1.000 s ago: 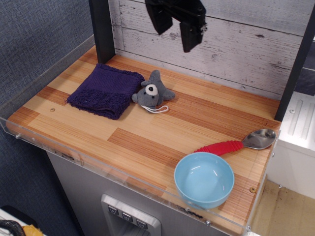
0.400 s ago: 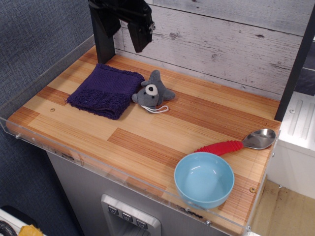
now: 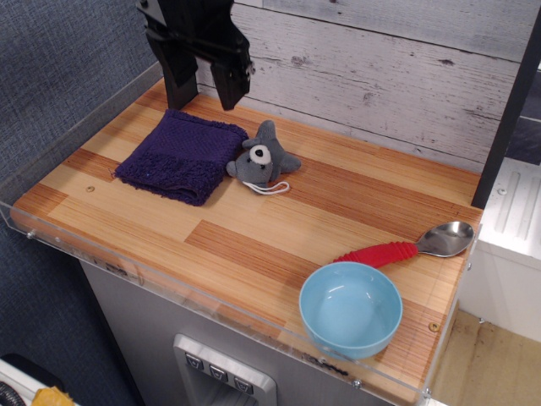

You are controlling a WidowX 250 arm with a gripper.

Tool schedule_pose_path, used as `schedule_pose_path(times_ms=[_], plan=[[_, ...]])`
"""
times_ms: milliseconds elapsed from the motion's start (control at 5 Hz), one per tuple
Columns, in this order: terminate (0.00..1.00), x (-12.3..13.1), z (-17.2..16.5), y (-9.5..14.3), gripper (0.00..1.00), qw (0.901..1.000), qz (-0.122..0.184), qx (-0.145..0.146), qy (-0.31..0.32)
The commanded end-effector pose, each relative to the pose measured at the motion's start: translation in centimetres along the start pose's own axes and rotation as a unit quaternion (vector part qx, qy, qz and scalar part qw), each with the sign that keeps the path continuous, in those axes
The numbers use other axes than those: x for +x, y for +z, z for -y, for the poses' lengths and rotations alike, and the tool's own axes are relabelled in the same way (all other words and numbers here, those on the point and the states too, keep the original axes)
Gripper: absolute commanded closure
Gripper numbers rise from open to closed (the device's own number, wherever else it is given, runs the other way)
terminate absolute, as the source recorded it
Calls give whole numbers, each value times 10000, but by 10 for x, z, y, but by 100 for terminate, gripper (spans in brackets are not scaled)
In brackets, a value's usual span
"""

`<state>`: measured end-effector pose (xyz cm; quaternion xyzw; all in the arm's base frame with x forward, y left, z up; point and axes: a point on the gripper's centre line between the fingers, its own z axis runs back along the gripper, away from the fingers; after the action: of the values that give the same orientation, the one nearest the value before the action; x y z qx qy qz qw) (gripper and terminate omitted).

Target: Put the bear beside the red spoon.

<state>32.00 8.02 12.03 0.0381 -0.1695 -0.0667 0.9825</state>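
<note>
The bear (image 3: 261, 159), a small grey plush with pointed ears and a white string loop, lies on the wooden table by the right edge of the purple towel (image 3: 180, 154). The red spoon (image 3: 406, 248) lies at the right side, its metal bowl toward the table's right edge, its red handle pointing at the blue bowl. My black gripper (image 3: 205, 95) hangs above the back left of the table, over the towel's far edge and up-left of the bear. Its two fingers (image 3: 230, 85) are spread apart and hold nothing.
A light blue bowl (image 3: 351, 309) stands at the front right, just in front of the spoon's handle. A clear acrylic rim (image 3: 169, 292) borders the table's front and left. A black post (image 3: 505, 118) stands at the back right; a whitewashed plank wall runs behind.
The gripper has swung from the upper middle to the back left and come lower, now over the towel's far edge. Bear, spoon, bowl and towel have not moved.
</note>
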Motion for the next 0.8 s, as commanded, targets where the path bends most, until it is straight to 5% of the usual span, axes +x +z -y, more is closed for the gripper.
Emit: schedule_pose_path(times_ms=[0, 600], plan=[[0, 7, 11, -37, 0, 9999, -112, 13, 9], [0, 16, 13, -97, 0, 9990, -427, -5, 158]])
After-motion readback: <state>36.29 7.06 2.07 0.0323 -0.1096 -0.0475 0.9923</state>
